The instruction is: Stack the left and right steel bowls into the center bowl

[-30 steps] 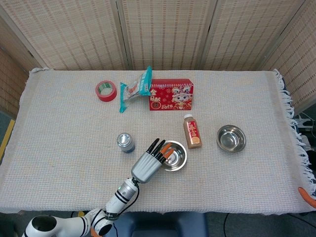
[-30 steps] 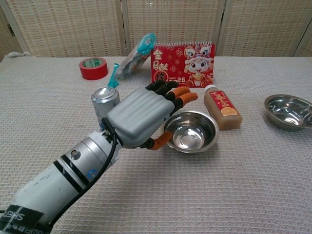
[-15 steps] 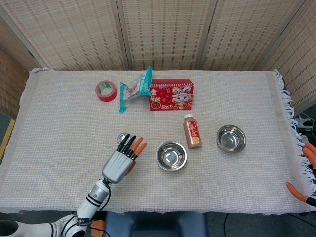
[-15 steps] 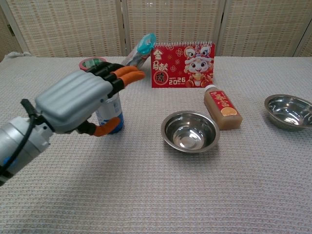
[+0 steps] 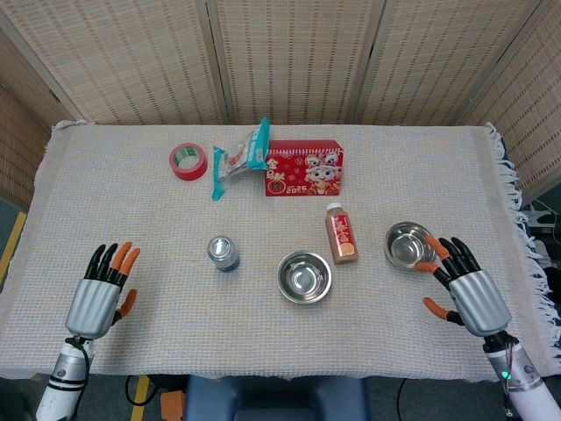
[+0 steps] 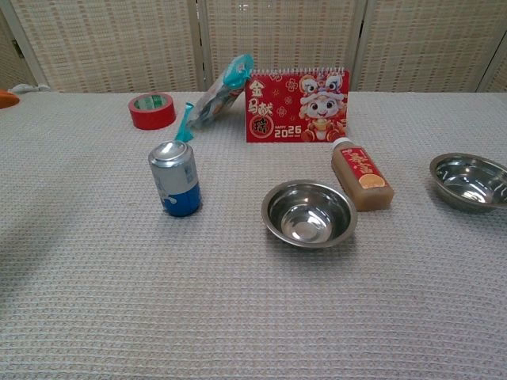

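Observation:
A steel bowl (image 5: pixel 304 277) (image 6: pixel 309 214) sits upright in the middle of the table, and a shiny curved lining inside it may be a second bowl. Another steel bowl (image 5: pixel 409 245) (image 6: pixel 470 180) rests to its right. My left hand (image 5: pixel 99 294) hovers over the table's front left, fingers spread, holding nothing. My right hand (image 5: pixel 466 290) is at the front right, just below the right bowl, fingers apart and empty, its fingertips (image 5: pixel 435 247) near the bowl's rim. In the chest view only an orange fingertip (image 6: pixel 6 97) shows at the left edge.
A silver and blue can (image 5: pixel 223 253) (image 6: pixel 175 179) stands left of the center bowl. A brown bottle (image 5: pixel 341 233) (image 6: pixel 361 173) lies between the two bowls. Behind are a red calendar (image 5: pixel 304 168), a teal snack packet (image 5: pixel 240 157) and a red tape roll (image 5: pixel 188 160).
My left hand has drawn back from the center bowl, past the can, to the front left. My right hand has come in from the right edge toward the right bowl.

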Available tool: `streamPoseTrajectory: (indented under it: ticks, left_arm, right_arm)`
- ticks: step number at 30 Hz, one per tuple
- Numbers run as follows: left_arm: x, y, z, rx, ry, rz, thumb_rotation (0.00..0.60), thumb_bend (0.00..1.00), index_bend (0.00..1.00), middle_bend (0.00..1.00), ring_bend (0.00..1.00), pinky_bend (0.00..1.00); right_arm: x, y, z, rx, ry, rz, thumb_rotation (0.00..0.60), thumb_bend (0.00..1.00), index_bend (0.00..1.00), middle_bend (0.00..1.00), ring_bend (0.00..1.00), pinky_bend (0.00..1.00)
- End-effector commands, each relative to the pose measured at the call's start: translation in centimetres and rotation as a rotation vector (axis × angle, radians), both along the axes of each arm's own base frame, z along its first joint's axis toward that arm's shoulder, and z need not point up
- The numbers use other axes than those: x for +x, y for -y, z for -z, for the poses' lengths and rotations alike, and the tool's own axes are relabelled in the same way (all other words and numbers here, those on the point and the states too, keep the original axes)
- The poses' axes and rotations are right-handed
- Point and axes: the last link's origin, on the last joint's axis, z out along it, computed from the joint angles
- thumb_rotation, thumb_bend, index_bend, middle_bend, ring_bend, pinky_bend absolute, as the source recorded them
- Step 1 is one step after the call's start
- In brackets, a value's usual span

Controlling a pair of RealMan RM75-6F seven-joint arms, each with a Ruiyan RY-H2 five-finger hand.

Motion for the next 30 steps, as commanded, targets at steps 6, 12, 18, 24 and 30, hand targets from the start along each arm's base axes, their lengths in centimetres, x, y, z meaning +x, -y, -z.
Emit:
streamPoseTrajectory:
  ticks: [6, 12, 18, 24, 30]
  left_arm:
    - [-4.2, 0.3, -3.6, 0.058, 0.013, -0.102, 0.6, 0.41, 0.0, 0.0, 0.0, 0.05]
    - [-4.6, 0.0, -3.6, 0.048, 0.007, -0.121, 0.6, 0.41, 0.0, 0.0, 0.0, 0.05]
    - [-4.7, 0.0, -3.6, 0.046, 0.004, -0.121, 0.6, 0.41, 0.0, 0.0, 0.0, 0.05]
    - [-4.8, 0.0, -3.7, 0.049, 0.006, -0.122, 0.6, 0.41, 0.0, 0.0, 0.0, 0.05]
    - [-5.0, 0.1, -3.7, 0.045, -0.003, -0.127, 0.6, 0.41, 0.0, 0.0, 0.0, 0.05]
  right_arm:
    - [-1.0, 6.5, 6.8, 0.029, -0.193, 0.12, 0.6, 0.13, 0.35, 0.0, 0.0, 0.0]
    - [-2.2, 8.7, 7.9, 0.044, -0.207, 0.188, 0.6, 0.16, 0.38, 0.0, 0.0, 0.0]
    - [-3.2, 8.7, 8.4, 0.044, -0.249, 0.211, 0.6, 0.21, 0.47, 0.0, 0.0, 0.0]
    - [-4.4, 8.4, 8.7, 0.058, -0.259, 0.255, 0.6, 0.23, 0.56, 0.0, 0.0, 0.0]
    - [-4.6, 8.4, 8.4, 0.048, -0.241, 0.26, 0.6, 0.29, 0.62, 0.0, 0.0, 0.0]
